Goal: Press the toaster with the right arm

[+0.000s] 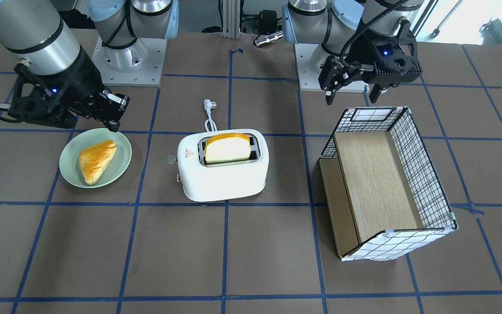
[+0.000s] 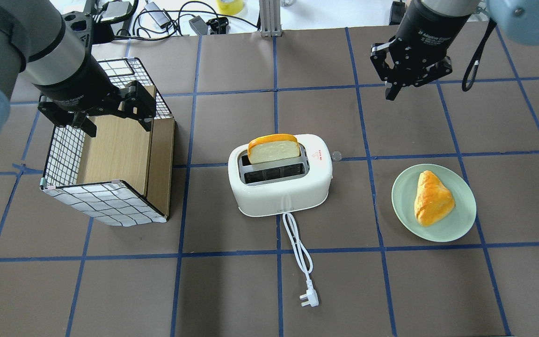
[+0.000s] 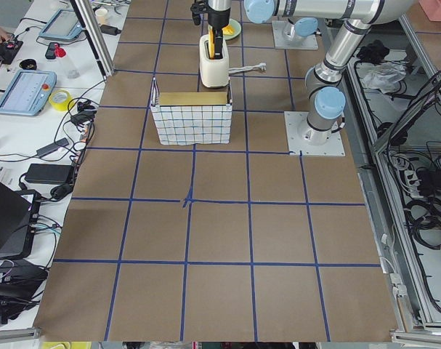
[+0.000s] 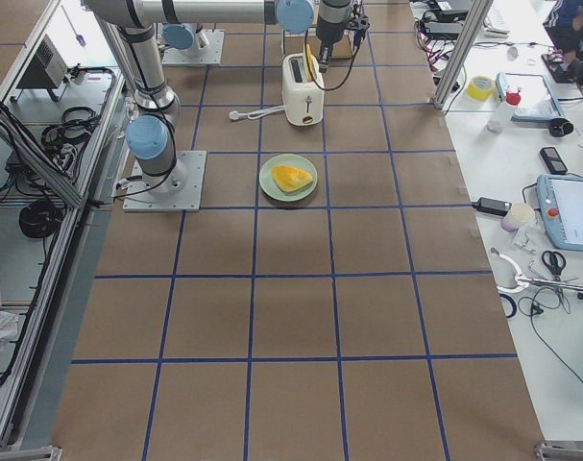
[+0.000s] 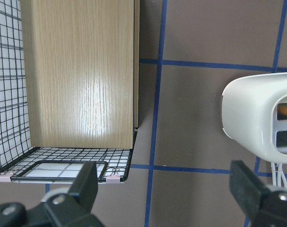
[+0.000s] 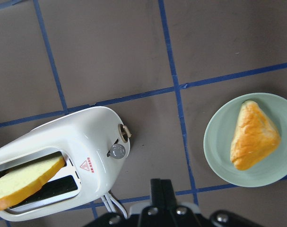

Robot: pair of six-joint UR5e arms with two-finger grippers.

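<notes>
The white two-slot toaster stands mid-table with a bread slice upright in its far slot. Its side lever and round knob face the plate side. My right gripper hovers above the table, about level with the toaster and off to its right, apart from it. Its fingers are pressed together and empty. It also shows in the front view. My left gripper is open and empty above the checked basket, with its fingers wide apart.
A green plate with a golden pastry sits right of the toaster, under and nearer than the right gripper. The toaster's white cord and plug trail toward the robot. The basket with its wooden insert stands on the robot's left.
</notes>
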